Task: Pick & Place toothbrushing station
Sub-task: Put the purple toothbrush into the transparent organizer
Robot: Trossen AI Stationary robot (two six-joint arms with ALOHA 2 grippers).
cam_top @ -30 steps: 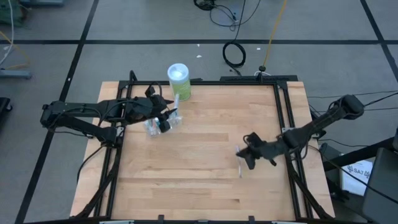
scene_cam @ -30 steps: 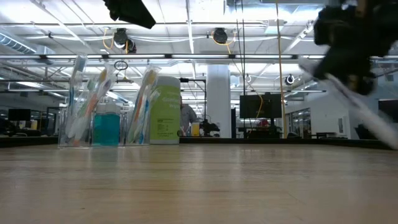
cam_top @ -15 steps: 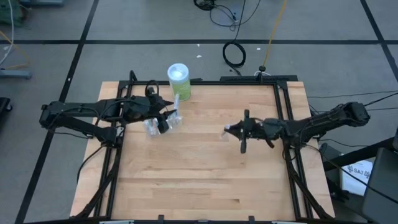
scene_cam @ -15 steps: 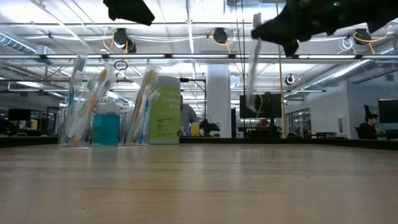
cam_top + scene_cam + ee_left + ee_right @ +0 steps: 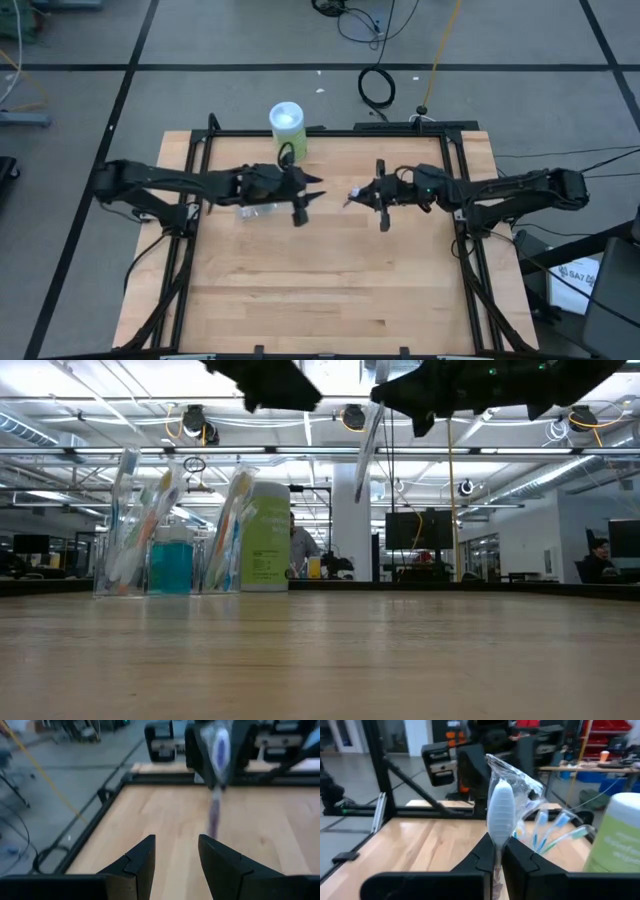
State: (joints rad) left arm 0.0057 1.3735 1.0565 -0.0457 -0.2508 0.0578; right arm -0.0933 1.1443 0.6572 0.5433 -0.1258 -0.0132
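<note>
The right gripper hangs in the air above the wooden table, its fingers closed on a wrapped toothbrush whose pale head stands up between them. Facing it, the left gripper hovers with its fingers parted and nothing between them. Behind the left gripper, the clear plastic cup of toothbrushes stands on the table, just beside the green container.
</note>
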